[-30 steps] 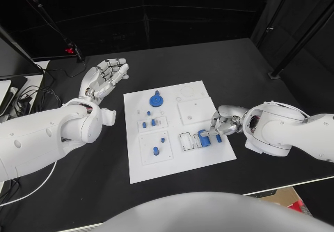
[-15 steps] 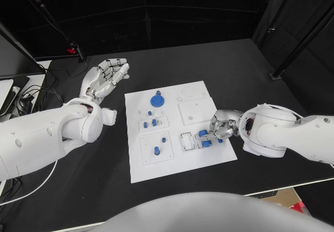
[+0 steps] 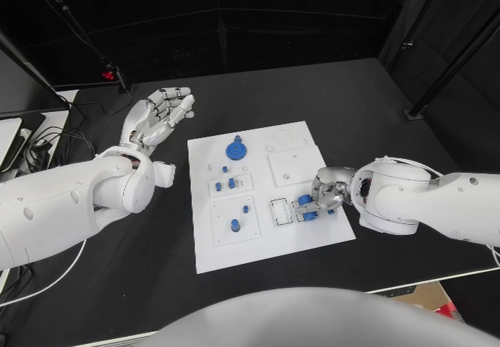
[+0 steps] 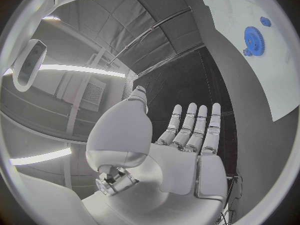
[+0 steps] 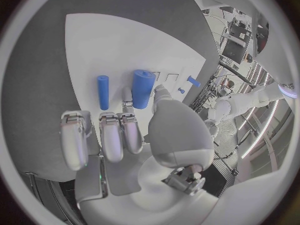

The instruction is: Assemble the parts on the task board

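The white task board (image 3: 263, 242) lies mid-table. My right hand (image 3: 325, 191) sits over its right edge, beside a white slotted module (image 3: 279, 211). In the right wrist view the right hand (image 5: 144, 135) pinches a thick blue cylinder (image 5: 142, 88) between the thumb and a fingertip, low over the board (image 5: 106, 40). A thinner blue peg (image 5: 103, 92) lies beside the cylinder. A blue gear (image 3: 235, 150) sits near the board's far edge, with small blue pegs (image 3: 223, 185) below it. My left hand (image 3: 156, 116) hovers open, fingers straight, off the board's far left corner, holding nothing (image 4: 187, 145).
Two more blue pieces (image 3: 238, 218) stand in the near left module. Cables and equipment (image 3: 31, 144) crowd the table's left edge. A black pole foot (image 3: 415, 112) stands at the far right. Bare black tabletop surrounds the board.
My right hand has slid a little further left over the board's right edge, closing around the blue cylinder. My left hand has stayed where it was.
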Motion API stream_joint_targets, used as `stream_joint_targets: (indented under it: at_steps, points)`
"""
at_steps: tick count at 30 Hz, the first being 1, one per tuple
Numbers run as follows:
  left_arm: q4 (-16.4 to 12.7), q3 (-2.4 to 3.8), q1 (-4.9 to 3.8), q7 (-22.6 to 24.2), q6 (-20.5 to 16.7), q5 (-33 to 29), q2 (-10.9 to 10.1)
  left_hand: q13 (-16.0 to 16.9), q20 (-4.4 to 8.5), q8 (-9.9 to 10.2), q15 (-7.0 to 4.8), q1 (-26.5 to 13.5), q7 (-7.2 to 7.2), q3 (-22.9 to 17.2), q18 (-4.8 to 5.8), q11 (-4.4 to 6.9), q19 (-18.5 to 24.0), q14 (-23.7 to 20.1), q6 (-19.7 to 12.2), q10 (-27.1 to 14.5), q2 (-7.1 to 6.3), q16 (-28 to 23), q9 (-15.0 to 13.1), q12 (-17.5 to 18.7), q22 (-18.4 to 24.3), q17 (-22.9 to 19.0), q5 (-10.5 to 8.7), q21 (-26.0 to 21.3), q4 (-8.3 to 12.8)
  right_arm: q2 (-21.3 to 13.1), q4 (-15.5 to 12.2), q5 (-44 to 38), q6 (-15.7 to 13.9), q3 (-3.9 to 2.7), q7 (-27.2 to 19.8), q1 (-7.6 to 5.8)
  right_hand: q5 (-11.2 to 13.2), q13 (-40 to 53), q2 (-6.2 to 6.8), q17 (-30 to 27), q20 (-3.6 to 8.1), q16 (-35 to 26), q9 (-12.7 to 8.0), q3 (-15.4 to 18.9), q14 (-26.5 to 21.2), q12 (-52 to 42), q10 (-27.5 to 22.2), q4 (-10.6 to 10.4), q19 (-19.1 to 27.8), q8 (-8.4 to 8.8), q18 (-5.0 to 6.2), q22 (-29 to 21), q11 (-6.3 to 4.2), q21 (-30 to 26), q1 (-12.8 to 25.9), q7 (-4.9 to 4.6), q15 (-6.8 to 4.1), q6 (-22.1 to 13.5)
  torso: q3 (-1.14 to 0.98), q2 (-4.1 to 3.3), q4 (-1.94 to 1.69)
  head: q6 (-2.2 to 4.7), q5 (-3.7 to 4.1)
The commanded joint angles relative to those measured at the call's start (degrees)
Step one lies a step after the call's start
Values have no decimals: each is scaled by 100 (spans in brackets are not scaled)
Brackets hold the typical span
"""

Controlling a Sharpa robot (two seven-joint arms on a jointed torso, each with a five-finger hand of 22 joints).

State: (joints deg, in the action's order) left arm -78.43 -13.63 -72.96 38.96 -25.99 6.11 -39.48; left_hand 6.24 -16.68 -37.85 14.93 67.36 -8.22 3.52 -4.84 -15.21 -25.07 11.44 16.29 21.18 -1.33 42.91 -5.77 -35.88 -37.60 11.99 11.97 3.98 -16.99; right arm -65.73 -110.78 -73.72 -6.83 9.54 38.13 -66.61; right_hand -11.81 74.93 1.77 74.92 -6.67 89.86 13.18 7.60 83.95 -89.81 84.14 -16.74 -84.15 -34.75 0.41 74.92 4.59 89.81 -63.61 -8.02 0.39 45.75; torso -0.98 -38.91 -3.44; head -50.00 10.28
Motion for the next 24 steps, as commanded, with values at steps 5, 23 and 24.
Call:
stream_joint_targets:
  at_steps: [5, 23, 24]
  points:
    - [-10, 5, -8, 722, 0, -11, -3, -5, 5, -18, -13, -4, -879, -5, -32, 23, -22, -21, -47, -33, 65, 38, 5, -21, 4, -5, 34, 36, 15, 72, 67, -38, 193, 35, 116, 60, -48, 1507, -103, 1508, 35, 14, -108, -58, 605, -19, 586, 17, -585, 66, -41, 1508, -23, 19, -61, -23, -19, -131, -5, -5, -1, 0, -27]
    - [-3, 5, -8, 715, 4, -11, -9, -10, 5, -23, -13, -4, -879, -4, -31, 23, -18, -22, -48, -34, 78, 45, 9, -29, 11, -14, 35, 35, 15, -49, -43, 601, -532, 35, -256, 88, -11, 1507, -544, 1508, 33, 14, -550, -1073, 605, -19, 586, 758, -585, 736, -41, 1508, -7, 19, -1882, -33, -11, 63, -3, -1, 6, 0, -42]
    - [-3, 5, -8, 714, 5, -11, -10, -10, 5, -23, -13, -4, -879, -4, -31, 23, -18, -22, -48, -34, 78, 45, 9, -29, 11, -14, 35, 35, 15, -77, -61, 719, -637, 35, -314, 89, -2, 1507, -537, 1508, 29, 14, -578, -1134, 605, -19, 586, 772, -585, 788, -41, 1508, -8, 19, -1905, -32, -11, 97, -3, -2, 6, 0, -47]
